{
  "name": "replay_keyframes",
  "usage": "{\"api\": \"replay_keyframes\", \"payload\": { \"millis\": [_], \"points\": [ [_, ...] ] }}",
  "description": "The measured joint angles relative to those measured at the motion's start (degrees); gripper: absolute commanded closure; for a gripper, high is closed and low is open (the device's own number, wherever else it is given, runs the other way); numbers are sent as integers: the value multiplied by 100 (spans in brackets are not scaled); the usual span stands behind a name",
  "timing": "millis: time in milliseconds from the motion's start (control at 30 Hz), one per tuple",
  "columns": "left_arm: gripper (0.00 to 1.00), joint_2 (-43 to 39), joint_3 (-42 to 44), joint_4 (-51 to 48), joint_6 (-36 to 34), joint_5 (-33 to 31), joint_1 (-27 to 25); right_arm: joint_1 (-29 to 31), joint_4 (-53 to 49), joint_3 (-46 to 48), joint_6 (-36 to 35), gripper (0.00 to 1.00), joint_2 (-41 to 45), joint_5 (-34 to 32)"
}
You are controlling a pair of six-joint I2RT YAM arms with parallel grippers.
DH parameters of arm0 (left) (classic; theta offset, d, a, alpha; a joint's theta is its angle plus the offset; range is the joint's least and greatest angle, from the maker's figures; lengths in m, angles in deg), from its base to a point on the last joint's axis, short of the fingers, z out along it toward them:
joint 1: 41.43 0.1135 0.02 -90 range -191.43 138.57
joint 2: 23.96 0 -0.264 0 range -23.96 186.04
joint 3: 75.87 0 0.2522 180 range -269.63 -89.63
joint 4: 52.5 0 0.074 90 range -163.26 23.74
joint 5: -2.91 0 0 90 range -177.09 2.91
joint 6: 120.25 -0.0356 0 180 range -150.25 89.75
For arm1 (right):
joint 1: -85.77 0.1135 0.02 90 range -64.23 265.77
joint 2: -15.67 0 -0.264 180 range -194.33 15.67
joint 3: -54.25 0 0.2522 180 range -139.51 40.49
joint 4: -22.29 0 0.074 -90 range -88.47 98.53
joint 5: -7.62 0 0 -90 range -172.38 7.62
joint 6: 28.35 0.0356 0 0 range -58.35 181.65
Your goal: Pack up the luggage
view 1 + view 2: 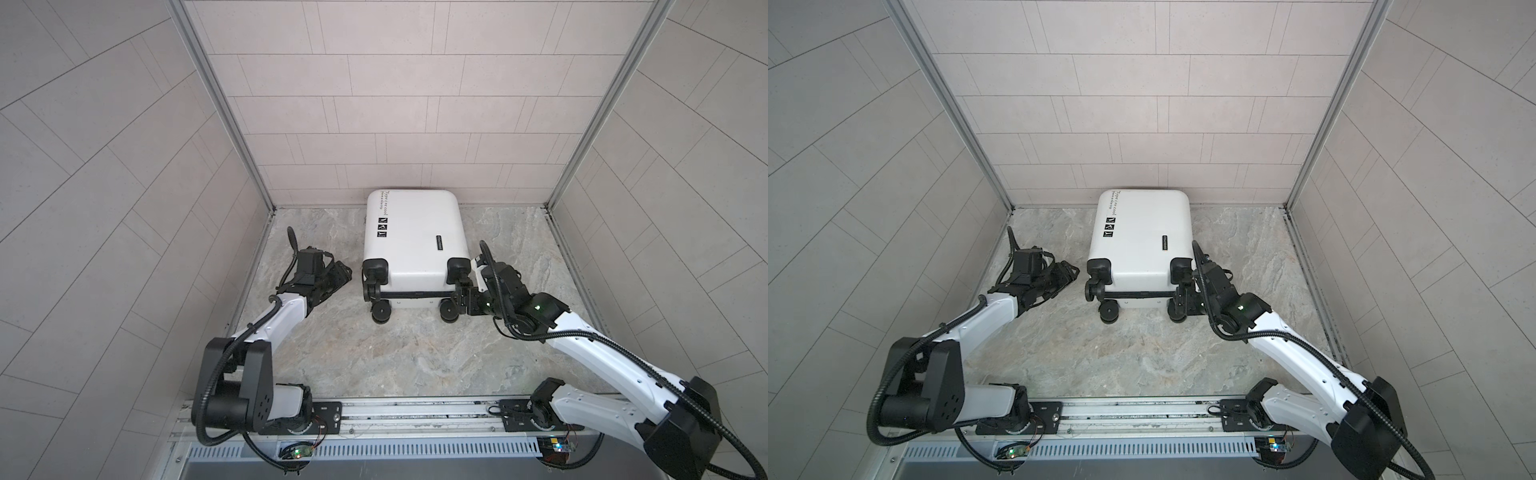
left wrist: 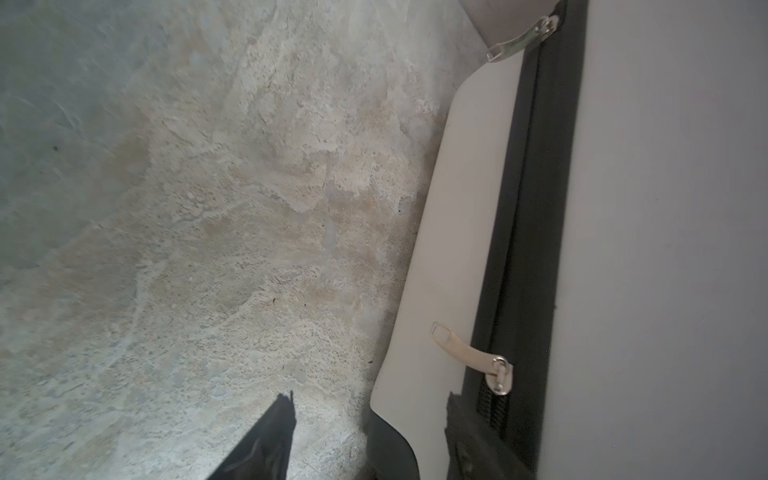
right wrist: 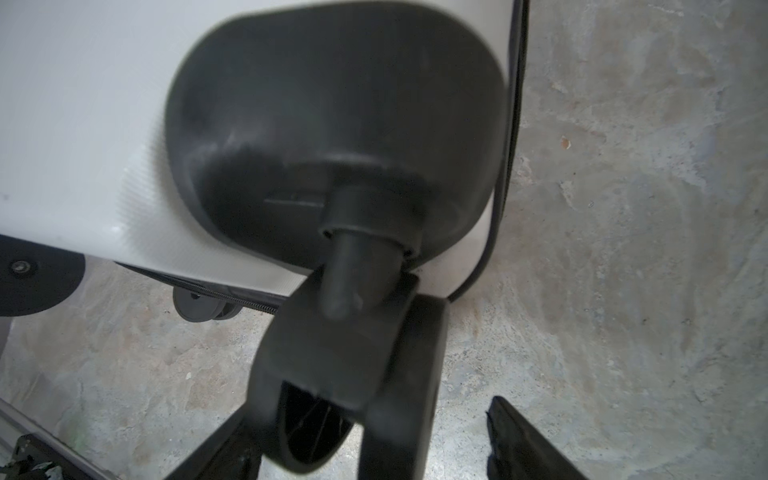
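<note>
The luggage [image 1: 411,245] [image 1: 1138,245] lies flat and closed on the stone floor, white shell up, its black wheels toward the front. My left gripper [image 1: 343,272] [image 1: 1070,270] is open just left of its front left corner. In the left wrist view the left gripper [image 2: 370,436] faces the luggage side [image 2: 665,249], one finger near a zipper pull [image 2: 469,353] on the black zipper band [image 2: 536,249]. A second pull [image 2: 519,39] sits further along. My right gripper [image 1: 461,297] [image 3: 370,444] is open around the front right wheel [image 3: 353,395], with a gap to one finger [image 3: 523,440].
Tiled walls [image 1: 374,104] enclose the floor [image 1: 374,353] on three sides, and the luggage's far end lies close to the back wall. A metal rail [image 1: 415,415] carrying both arm bases runs along the front edge.
</note>
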Motion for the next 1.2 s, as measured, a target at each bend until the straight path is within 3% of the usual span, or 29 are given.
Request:
{"api": "replay_keyframes", "payload": {
  "millis": [367,533,833,1200],
  "points": [
    [39,448,-101,236,22,-173,-599,-151,-358,-815,-597,49,-619,-354],
    [40,492,-162,229,22,-297,-1036,-852,-433,-1001,-820,55,-796,-153],
    [40,726,-450,136,37,-776,-1886,-1930,-442,-1322,-1252,52,-1189,378],
    [40,1357,-927,33,-31,-846,-2649,-2507,-804,-2037,-1329,26,-1919,157]
  ]
}}
